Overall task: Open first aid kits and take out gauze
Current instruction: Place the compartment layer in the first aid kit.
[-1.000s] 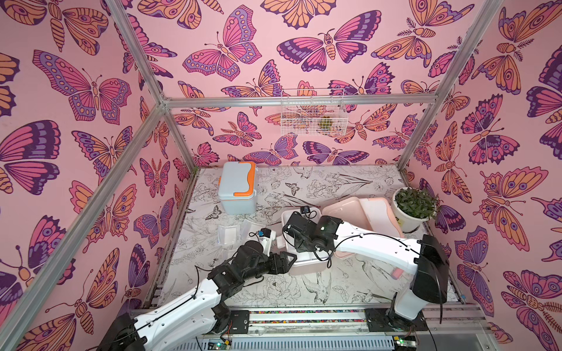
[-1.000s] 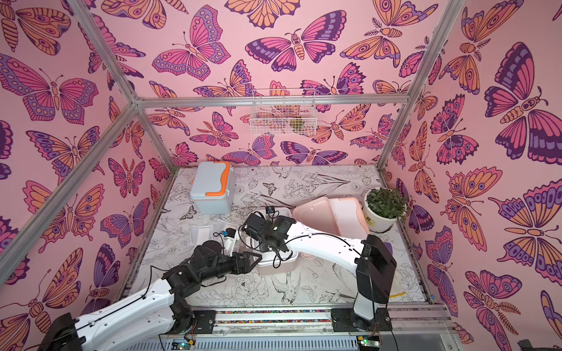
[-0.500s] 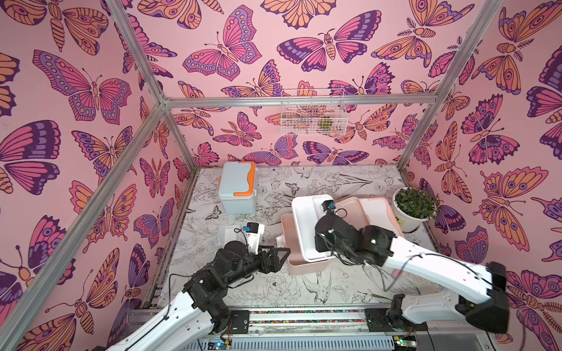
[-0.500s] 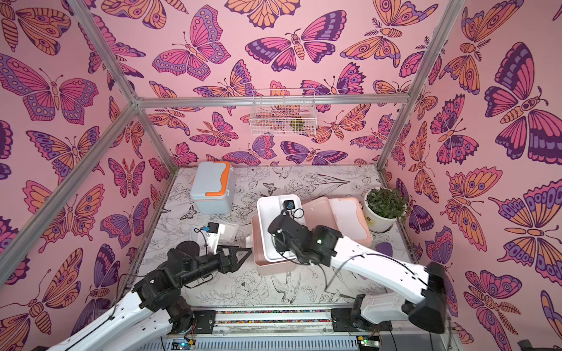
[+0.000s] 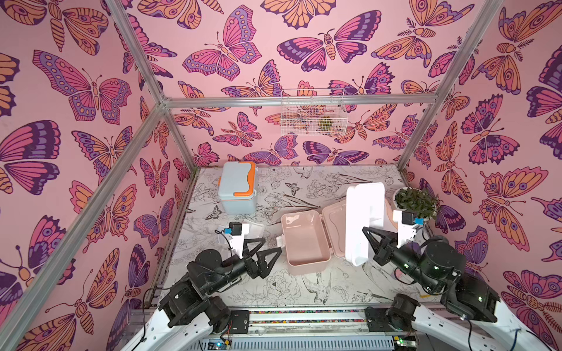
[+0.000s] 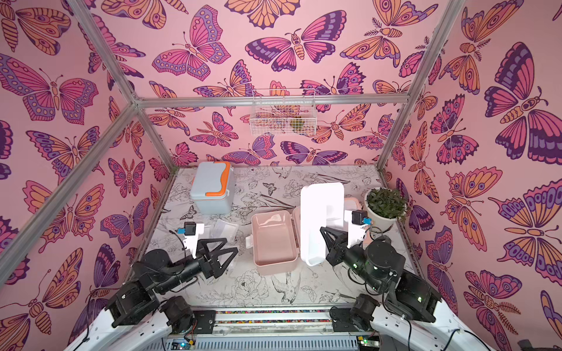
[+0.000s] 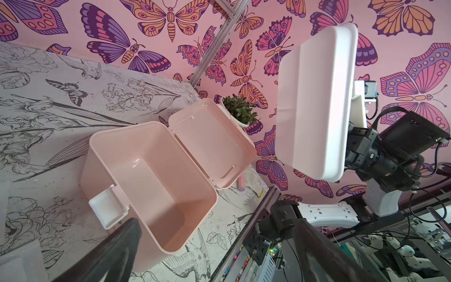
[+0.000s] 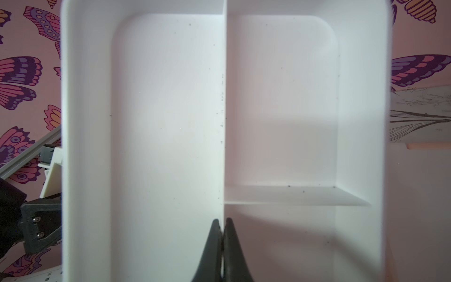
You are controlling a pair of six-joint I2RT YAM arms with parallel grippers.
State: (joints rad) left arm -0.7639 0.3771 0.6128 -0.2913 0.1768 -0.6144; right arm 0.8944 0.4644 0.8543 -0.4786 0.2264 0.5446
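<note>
The beige-pink first aid kit (image 5: 307, 267) (image 6: 275, 267) (image 7: 146, 249) stands mid-table, lid (image 5: 334, 225) thrown back, its body empty. My right gripper (image 5: 365, 230) (image 6: 322, 229) (image 8: 222, 221) is shut on the divider of a white inner tray (image 5: 362, 212) (image 7: 314, 97), holding it nearly upright above the table, right of the kit. My left gripper (image 5: 271, 245) (image 6: 231, 245) (image 7: 217, 224) is open and empty, just left of the kit. A clear gauze packet (image 5: 255, 229) (image 6: 226, 228) lies behind it. The blue-grey kit (image 5: 237, 185) (image 6: 211, 185) stands shut at the back left.
A potted plant (image 5: 416, 200) (image 6: 384, 203) sits at the right wall, just behind the raised tray. Something white with a peach edge (image 6: 349, 202) shows behind the tray. A wire basket (image 5: 313, 118) hangs on the back wall. A metal rail (image 5: 304, 316) runs along the front edge.
The right arm lifted the white tray out of the pink kit, swung it right and tipped it upright. The left gripper drew back to the left and opened wider.
</note>
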